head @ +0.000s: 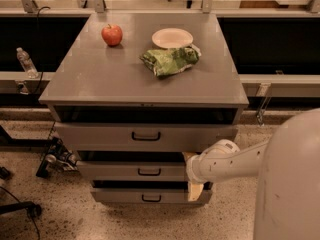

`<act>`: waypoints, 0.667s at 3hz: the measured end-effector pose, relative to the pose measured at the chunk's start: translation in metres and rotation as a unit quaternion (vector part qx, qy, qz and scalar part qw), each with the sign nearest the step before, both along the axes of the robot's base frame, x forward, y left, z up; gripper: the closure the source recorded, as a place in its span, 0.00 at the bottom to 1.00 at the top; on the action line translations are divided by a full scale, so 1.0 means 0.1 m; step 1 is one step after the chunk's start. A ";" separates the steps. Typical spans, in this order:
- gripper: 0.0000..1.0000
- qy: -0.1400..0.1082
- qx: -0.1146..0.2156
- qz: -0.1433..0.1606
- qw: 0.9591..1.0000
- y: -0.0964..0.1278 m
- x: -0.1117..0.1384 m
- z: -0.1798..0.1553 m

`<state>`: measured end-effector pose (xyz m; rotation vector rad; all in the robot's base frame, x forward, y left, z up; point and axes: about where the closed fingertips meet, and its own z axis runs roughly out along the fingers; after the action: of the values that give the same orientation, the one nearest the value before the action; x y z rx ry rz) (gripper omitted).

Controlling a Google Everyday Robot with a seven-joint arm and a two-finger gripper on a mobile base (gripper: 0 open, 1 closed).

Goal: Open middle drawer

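Observation:
The grey cabinet (90, 84) has three drawer fronts. The middle drawer (120, 172) is the low wide front with a small black pull handle (149, 172), second from the top. It stands out a little past the cabinet body, with a dark gap above it. My gripper (194, 179) is at the right end of the middle drawer front. One tan finger (194, 190) reaches down over the right end of the lowest drawer (125, 196). The white arm (235, 159) comes in from the right.
The tall top drawer (100, 136) with the bigger black handle is also pulled out a little. On the cabinet top lie a red apple (112, 34), a white plate (172, 38) and a green chip bag (170, 60). A water bottle (26, 62) stands at the left. Cables lie on the floor at the left.

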<state>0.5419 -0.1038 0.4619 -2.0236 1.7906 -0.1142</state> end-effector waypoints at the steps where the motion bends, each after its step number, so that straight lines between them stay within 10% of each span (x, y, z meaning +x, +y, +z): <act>1: 0.00 -0.014 -0.009 0.005 1.000 -0.07 0.14 -0.04; 2: 0.00 -0.019 -0.017 0.002 1.000 -0.15 0.29 -0.17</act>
<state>0.5710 -0.1191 0.4444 -2.0344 1.7736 -0.1821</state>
